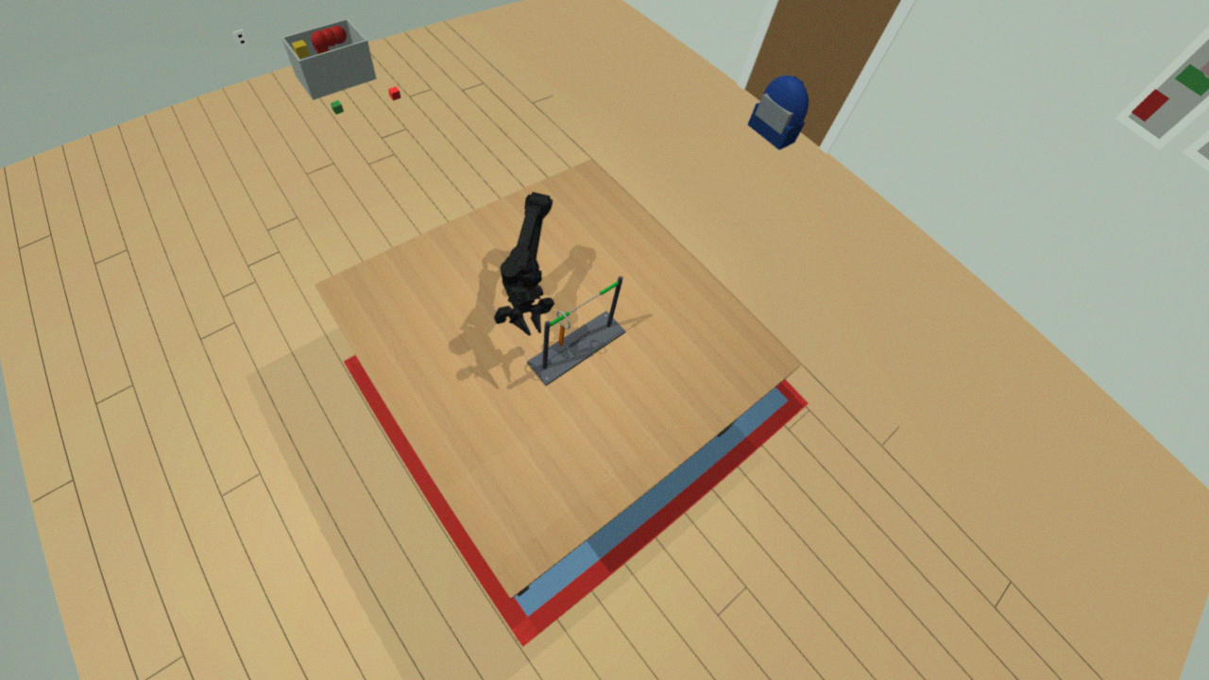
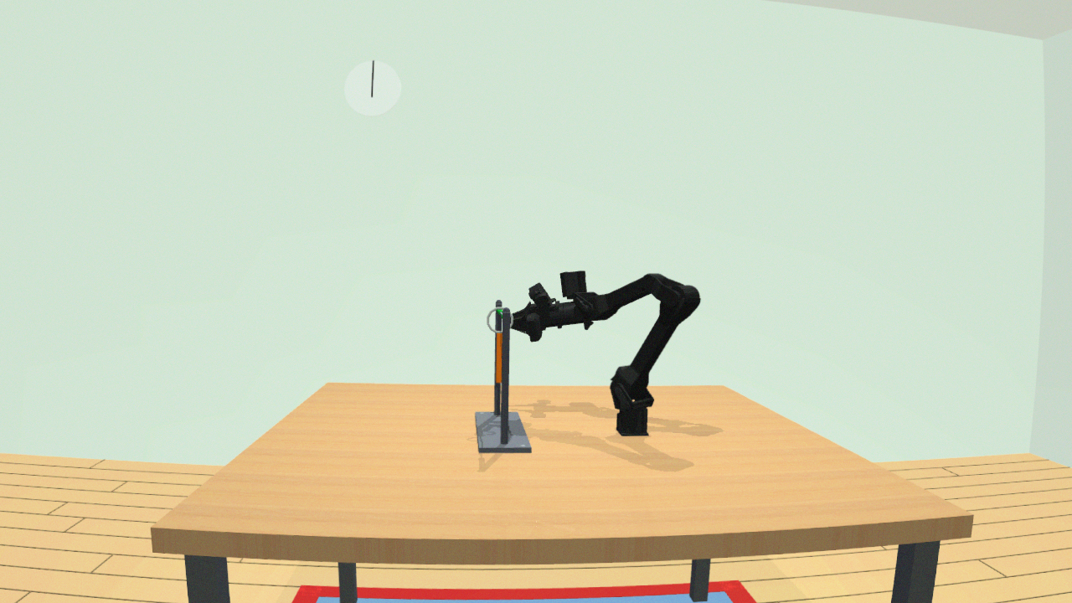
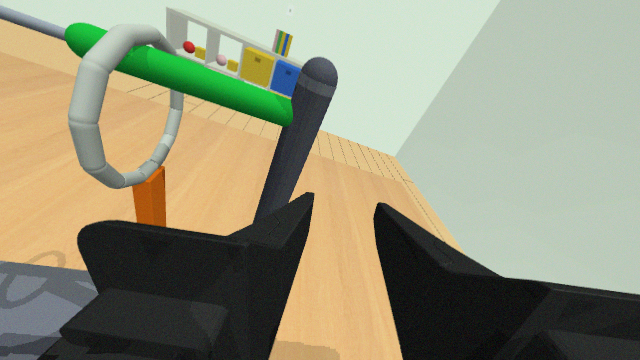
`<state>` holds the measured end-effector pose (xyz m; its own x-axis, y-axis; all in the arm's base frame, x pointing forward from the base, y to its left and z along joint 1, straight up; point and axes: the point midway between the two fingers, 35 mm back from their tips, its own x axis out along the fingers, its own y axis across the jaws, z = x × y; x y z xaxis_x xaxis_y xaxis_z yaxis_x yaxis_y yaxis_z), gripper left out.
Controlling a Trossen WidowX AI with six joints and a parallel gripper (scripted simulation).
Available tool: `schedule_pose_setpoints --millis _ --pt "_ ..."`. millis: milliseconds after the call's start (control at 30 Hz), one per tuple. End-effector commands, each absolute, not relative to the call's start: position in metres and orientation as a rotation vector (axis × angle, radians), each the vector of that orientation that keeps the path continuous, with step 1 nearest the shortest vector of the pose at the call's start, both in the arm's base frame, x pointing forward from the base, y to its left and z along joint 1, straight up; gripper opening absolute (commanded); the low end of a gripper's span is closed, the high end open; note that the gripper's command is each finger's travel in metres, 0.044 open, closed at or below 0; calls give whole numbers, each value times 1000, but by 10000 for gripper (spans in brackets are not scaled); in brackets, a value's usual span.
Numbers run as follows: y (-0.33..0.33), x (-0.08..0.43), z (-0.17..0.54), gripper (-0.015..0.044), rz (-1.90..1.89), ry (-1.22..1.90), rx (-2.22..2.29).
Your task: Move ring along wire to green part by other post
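Observation:
A pale grey ring (image 1: 569,320) (image 2: 487,321) (image 3: 84,110) hangs around the green part (image 3: 215,90) of the wire beside the near post (image 1: 546,347) (image 2: 505,374) (image 3: 310,112). Its orange handle (image 1: 561,335) (image 2: 498,359) (image 3: 151,200) points down. My gripper (image 1: 534,331) (image 2: 514,321) (image 3: 344,205) is open and empty, at about wire height on the arm's side of the near post. In the wrist view the ring and handle are left of the fingers. The left finger overlaps the post there; I cannot tell if they touch. It hides the handle's lower part.
The thin grey wire (image 1: 585,302) (image 3: 35,22) runs to the other green part (image 1: 609,288) at the far post (image 1: 615,304). Both posts stand on a dark grey base (image 1: 553,373) (image 2: 517,449) on the wooden table (image 1: 642,439) (image 2: 374,487).

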<state>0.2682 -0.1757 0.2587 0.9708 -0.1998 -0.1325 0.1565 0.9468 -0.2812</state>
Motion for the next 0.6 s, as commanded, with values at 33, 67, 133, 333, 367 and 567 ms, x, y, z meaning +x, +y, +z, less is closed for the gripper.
schedule_pose_setpoints --millis 33,67,133,333,367,567 --pt "-160 246 208 160 -121 201 -202" --pt "-156 242 199 160 -110 207 -189" --pt "-148 234 182 160 -87 217 -162" --pt "-121 211 134 160 -22 233 -75" --pt "-116 207 127 160 -11 233 -59" --pt "-92 192 95 160 33 226 12"
